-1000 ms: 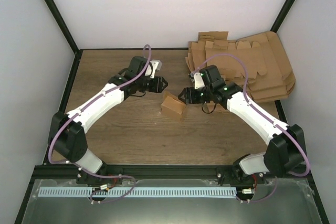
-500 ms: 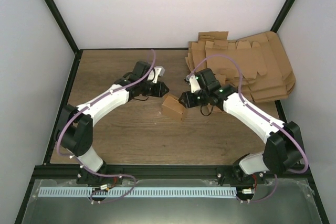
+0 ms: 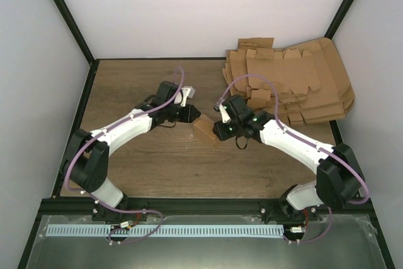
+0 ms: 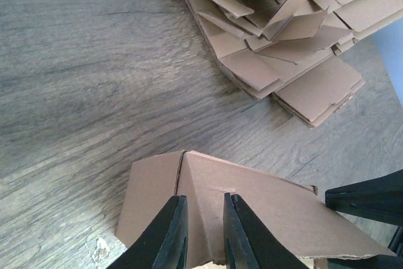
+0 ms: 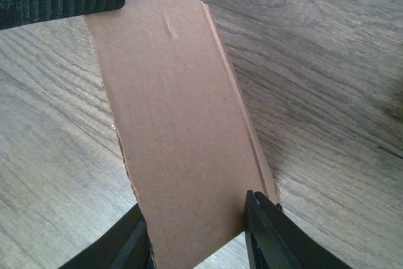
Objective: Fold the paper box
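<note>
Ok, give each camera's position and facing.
Top external: above and behind the bases, looking down at the table; both arms show.
Left wrist: on the left arm, facing the paper box and sheet pile; left pincer fingers show.
Right wrist: on the right arm, facing along the box; right pincer fingers show.
Shared: both wrist views catch the box and the other arm's pincer.

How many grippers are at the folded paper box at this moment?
2. The left gripper is at the end of the paper box nearer the left arm, fingers close together over one wall. The right gripper straddles the opposite end, one finger on each side.
</note>
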Controlling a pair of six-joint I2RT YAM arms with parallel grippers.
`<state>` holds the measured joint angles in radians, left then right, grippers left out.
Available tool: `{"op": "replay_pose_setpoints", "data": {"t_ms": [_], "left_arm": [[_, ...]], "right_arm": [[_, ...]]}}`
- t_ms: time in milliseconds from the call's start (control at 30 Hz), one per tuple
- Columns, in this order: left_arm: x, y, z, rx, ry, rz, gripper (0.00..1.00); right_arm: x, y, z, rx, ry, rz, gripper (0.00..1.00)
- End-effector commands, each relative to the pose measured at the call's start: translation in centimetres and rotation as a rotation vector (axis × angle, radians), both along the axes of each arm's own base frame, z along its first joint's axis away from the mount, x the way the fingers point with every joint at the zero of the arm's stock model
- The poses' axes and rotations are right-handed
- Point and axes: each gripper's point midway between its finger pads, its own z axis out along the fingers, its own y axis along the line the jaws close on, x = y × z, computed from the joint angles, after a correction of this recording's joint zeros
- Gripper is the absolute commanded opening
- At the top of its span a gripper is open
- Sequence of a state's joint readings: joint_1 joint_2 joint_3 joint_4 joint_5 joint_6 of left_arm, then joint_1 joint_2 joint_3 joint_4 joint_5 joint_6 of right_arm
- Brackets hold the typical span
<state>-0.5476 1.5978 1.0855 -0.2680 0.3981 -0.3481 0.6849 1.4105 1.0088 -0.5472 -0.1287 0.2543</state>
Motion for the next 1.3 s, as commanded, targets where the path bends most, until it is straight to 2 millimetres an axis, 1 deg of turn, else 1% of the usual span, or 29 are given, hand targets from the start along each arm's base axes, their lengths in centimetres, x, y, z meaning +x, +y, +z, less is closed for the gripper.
{"op": "replay_pose_setpoints", "data": {"t_ms": [0,67,133,200,300,367,467,500,533,567,667,733,767,833,933,1000,1133,1233,1267], "left_arm": [[-1.5,0.9,-2.9,0.046,0.066,0.007,0.17],[-1.6,1.0,-3.2,0.049,0.069,0.007,0.17],[-1.6,1.1,-3.3,0.053,0.070,0.008,0.17],[-1.5,1.0,-3.3,0.056,0.065,0.009,0.17],[-1.4,1.1,-3.2,0.062,0.061,0.010,0.17],[-1.3,1.0,-3.1,0.062,0.056,0.011,0.17],[-1.3,1.0,-3.0,0.060,0.055,0.009,0.17],[-1.2,1.0,-2.9,0.060,0.052,0.008,0.17],[-1.2,0.9,-2.9,0.060,0.052,0.008,0.17],[-1.2,1.0,-2.9,0.062,0.052,0.009,0.17],[-1.2,1.0,-2.9,0.064,0.049,0.009,0.17],[-1.2,1.0,-2.9,0.065,0.048,0.009,0.17],[-1.2,1.0,-2.9,0.066,0.050,0.008,0.17],[-1.3,1.0,-3.0,0.066,0.051,0.005,0.17],[-1.3,1.0,-3.2,0.069,0.052,0.005,0.17],[-1.4,0.9,-3.5,0.070,0.053,0.003,0.17],[-1.8,1.2,-4.7,0.090,0.063,0.003,0.16],[-1.9,1.5,-5.9,0.114,0.068,0.007,0.16],[-2.0,1.6,-6.1,0.116,0.065,0.007,0.15]], "right_arm": [[-1.2,-0.6,-2.9,-0.124,0.002,-0.010,0.39],[-1.3,-0.5,-2.8,-0.151,-0.025,-0.009,0.43],[-1.4,-0.2,-2.2,-0.135,-0.045,0.001,0.47],[-1.6,0.3,-0.8,-0.088,-0.067,0.019,0.54],[-2.0,1.2,1.9,-0.006,-0.092,0.052,0.66],[-2.0,1.6,3.7,0.034,-0.101,0.061,0.68],[-2.0,2.0,5.8,0.111,-0.078,0.076,0.68],[-1.9,2.1,6.5,0.152,-0.070,0.080,0.67],[-1.7,2.0,7.2,0.195,-0.063,0.081,0.62],[-1.6,2.0,7.7,0.242,-0.054,0.083,0.53],[-1.1,1.7,8.4,0.373,-0.005,0.085,0.21],[-0.9,1.7,8.1,0.423,0.036,0.081,0.05],[-0.9,1.7,7.5,0.437,0.057,0.074,0.01],[-1.2,1.9,6.4,0.463,0.090,0.078,0.01],[-2.1,1.8,3.9,0.487,0.154,0.074,0.01],[-2.6,1.4,2.0,0.484,0.190,0.057,0.01],[-3.6,0.2,-1.4,0.477,0.249,0.024,0.01],[-3.7,-0.2,-2.3,0.468,0.259,0.010,0.01],[-3.7,-0.2,-2.1,0.470,0.255,0.009,0.01]]}}
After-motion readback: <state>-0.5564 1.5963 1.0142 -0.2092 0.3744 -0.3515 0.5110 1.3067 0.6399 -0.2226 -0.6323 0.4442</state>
